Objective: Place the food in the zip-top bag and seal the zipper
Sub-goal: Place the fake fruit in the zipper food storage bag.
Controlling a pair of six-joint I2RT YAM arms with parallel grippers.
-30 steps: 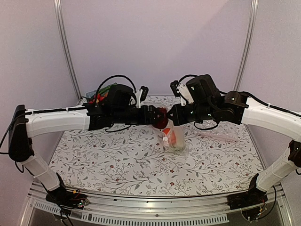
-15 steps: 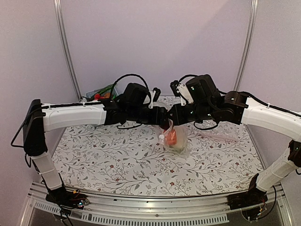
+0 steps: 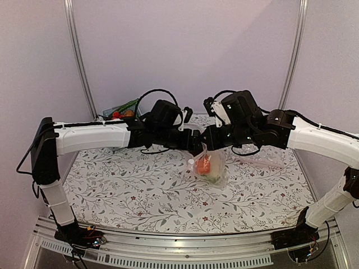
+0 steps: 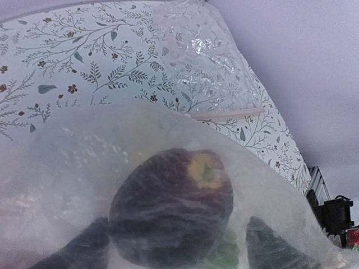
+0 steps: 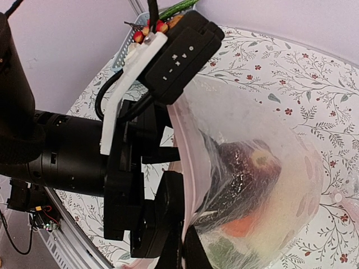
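Right gripper (image 5: 182, 238) clamped tight on the zipper (image 5: 188, 168) of the zip-top bag (image 3: 216, 168), which hangs over the floral tablecloth (image 3: 123, 190). My left gripper (image 3: 195, 144) is at the mouth, fingers (image 4: 84, 246) spread wide. Maroon piece (image 4: 168, 207) and orange piece (image 3: 205, 164) are inside. Pale walls (image 3: 185, 50).

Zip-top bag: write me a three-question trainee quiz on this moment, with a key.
1. Fill in: the left gripper has its jaws ____ on either side of the maroon piece.
2. Which gripper pinches the zipper? A. left gripper B. right gripper C. neither
3. True or false: the zip-top bag is empty.
Key: 1 open; 2 B; 3 false, food shows inside it.
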